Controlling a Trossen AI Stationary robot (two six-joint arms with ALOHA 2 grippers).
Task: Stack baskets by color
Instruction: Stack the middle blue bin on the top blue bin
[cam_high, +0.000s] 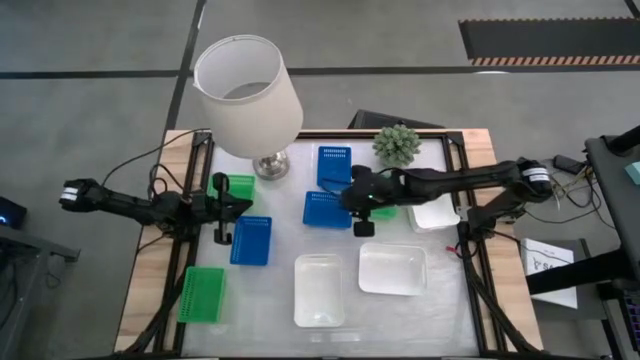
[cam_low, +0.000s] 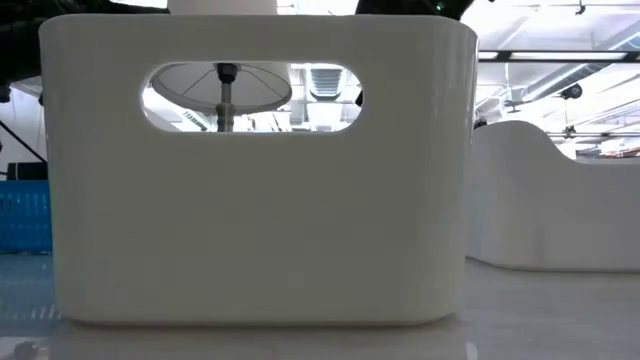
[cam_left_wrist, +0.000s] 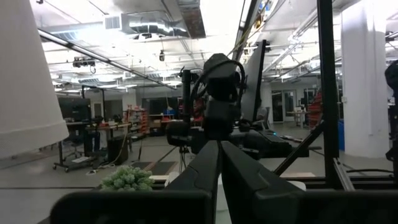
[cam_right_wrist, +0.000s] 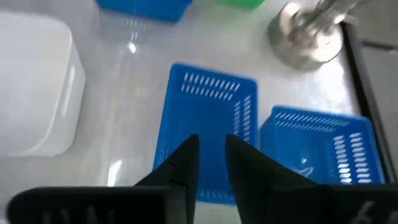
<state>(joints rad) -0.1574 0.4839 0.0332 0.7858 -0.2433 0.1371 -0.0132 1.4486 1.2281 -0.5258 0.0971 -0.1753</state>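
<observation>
While my right gripper (cam_right_wrist: 210, 155) is hovering over the middle blue basket (cam_right_wrist: 208, 121), its fingers are standing slightly parted, gripping nothing. That basket's long axis is running along my reach; the left gripper (cam_high: 222, 215) is sitting clenched, farther off.

Blue baskets, three: one (cam_high: 334, 166) near the lamp base, one (cam_high: 327, 209) just in front of it, one (cam_high: 251, 241) toward the left arm. All saturated blue; rows of pale slits show in their walls in the right wrist view (cam_right_wrist: 208, 134).
Green baskets: bright green one (cam_high: 202, 294) at the front left, perforated floor; a second (cam_high: 233, 187) beside the lamp; a green sliver (cam_high: 384, 211) under the right arm.
White baskets: three, plain white (cam_high: 319, 290), (cam_high: 392, 268), (cam_high: 435, 214).
Lampshade (cam_high: 247, 92) off-white; lamp base (cam_high: 271, 165) silvery metal.
Potted plant (cam_high: 397, 144) muted grey-green.
Arms and grippers dark, near black.
Table top (cam_high: 400, 320) pale glossy grey, light wood edges.
</observation>
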